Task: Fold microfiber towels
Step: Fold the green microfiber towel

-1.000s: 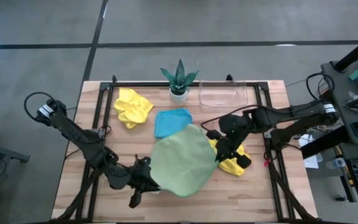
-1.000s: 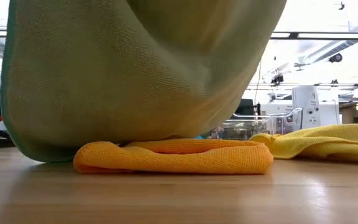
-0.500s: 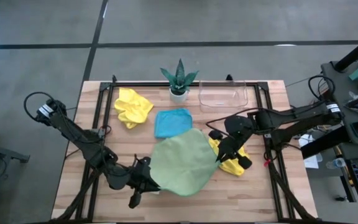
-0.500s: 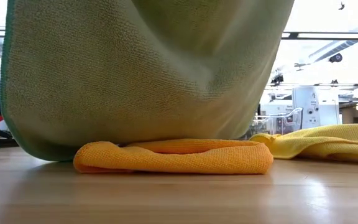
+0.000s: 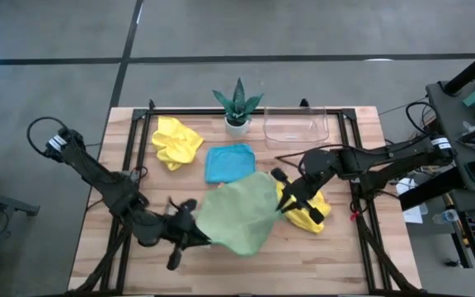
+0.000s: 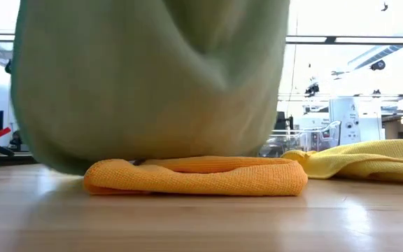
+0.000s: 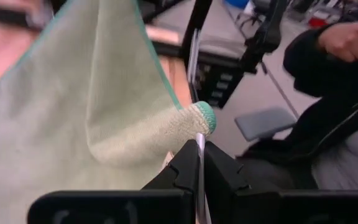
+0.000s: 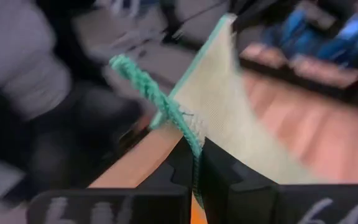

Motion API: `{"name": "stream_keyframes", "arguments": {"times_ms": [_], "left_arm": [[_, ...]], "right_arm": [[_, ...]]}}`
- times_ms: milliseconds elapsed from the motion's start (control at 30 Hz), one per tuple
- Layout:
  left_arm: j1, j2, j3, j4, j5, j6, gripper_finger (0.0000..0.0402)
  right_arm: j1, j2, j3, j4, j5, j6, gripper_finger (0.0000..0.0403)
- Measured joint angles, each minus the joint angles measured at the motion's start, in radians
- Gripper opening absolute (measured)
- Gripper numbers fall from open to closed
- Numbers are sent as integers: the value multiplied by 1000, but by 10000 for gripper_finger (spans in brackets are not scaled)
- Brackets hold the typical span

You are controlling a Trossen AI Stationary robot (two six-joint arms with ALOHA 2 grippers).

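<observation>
Sage green cloth dominates the scene: one green towel [image 5: 237,216] hangs in the air between the two arms, above the middle of the wooden surface [image 5: 336,247]. The left tool [image 5: 190,233] is clenched on one corner of it, as the left wrist view shows the corner pinched between closed fingers [image 7: 188,171]. The right tool [image 5: 280,204] grips another edge the same way, its teal hem caught between its fingers [image 8: 185,163].

The likeliest trouble is a slip: each hold looks to be only on the hem, so a quick swing or uneven pull could tug the fabric free. Its sagging belly also hangs just above the folded orange towel [image 6: 194,175], and could drag or rumple it when lowered.

Counted, five towels show: one green, one orange, one sky blue towel [image 5: 228,161] lying flat near the plant [image 5: 237,103], and two yellow towels, one crumpled toward the left [image 5: 176,140], one beside the right tool [image 5: 313,213]. One clear tray [image 5: 297,128] sits at the back.
</observation>
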Motion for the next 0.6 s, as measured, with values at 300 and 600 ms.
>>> {"name": "stream_keyframes", "arguments": {"times_ms": [300, 600], "left_arm": [[1, -279, -6, -122, -184, 224, 0], [36, -563, 1, -267, -355, 386, 0]], "right_arm": [[-85, 54, 201, 16, 196, -98, 9], [-321, 245, 433, 17, 198, -116, 9]]}}
